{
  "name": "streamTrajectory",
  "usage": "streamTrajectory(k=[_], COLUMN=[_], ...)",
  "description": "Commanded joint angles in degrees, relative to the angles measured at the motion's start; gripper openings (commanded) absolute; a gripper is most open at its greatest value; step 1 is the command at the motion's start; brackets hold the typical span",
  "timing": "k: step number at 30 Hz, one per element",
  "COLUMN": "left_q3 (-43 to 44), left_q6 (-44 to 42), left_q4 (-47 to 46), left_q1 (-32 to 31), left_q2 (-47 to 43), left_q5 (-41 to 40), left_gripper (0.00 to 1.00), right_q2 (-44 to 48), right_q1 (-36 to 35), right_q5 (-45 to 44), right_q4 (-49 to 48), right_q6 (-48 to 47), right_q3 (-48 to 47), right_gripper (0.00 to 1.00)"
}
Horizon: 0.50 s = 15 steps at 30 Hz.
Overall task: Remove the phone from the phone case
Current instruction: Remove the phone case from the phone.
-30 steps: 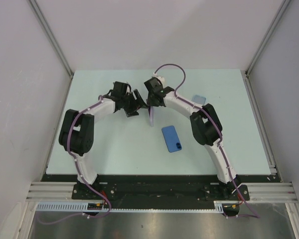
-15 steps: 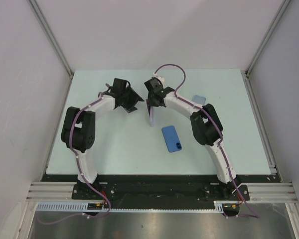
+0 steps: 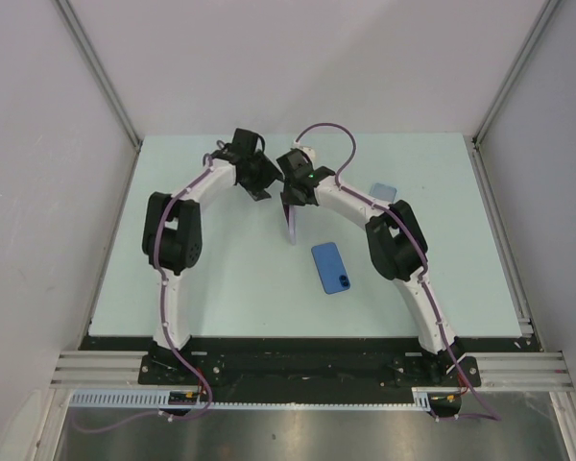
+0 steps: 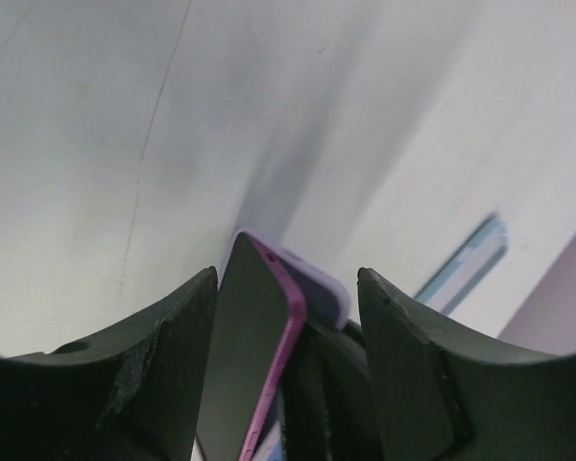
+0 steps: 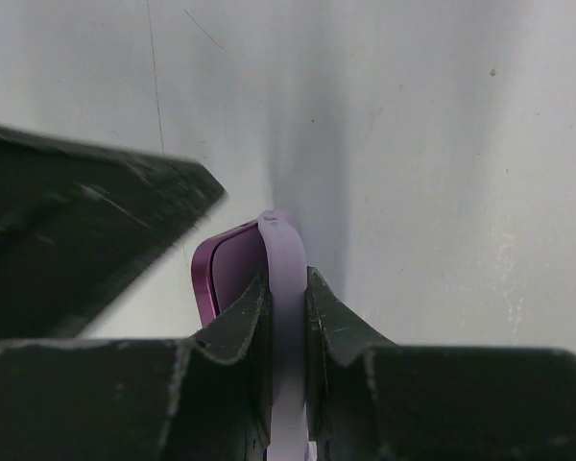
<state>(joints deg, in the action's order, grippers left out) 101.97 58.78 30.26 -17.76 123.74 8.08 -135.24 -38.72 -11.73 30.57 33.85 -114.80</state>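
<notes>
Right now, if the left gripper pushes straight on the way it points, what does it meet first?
The phone: its edge stands between the open fingers of the left gripper, the case just behind it in the right gripper. Depth is unclear; contact could come almost at once.

Two blue extras on the pale table (image 3: 221, 279)
A dark blue phone-shaped slab (image 3: 331, 267) lies flat near the middle; a lighter blue case (image 3: 383, 191) lies well apart, farther back right.
</notes>
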Motion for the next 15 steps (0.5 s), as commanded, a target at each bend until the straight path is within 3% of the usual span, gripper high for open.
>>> streamTrajectory(k=[1,12,15], left_q3=[2.9,1.6,1.4], left_q6=[-2.5,-4.6,-5.3], left_q4=[7.7,9.6,10.8], left_q1=[-2.4,-3.8,-3.9], left_q2=[1.2,1.8,2.0], left_q5=[-2.6,-2.5,-2.8], left_gripper=[0.63,0.52,0.35], right_q2=[-7.3,-7.1,-6.4], right_q1=[-4.0,-3.4,-2.8], right_q5=[7.1,5.8,4.8], right_q4=[16.6,16.6,16.6], right_q6=[-0.9,0.3,1.0], right_q3=[3.9,3.8,3.6], right_gripper=[0.00,0.00,0.00])
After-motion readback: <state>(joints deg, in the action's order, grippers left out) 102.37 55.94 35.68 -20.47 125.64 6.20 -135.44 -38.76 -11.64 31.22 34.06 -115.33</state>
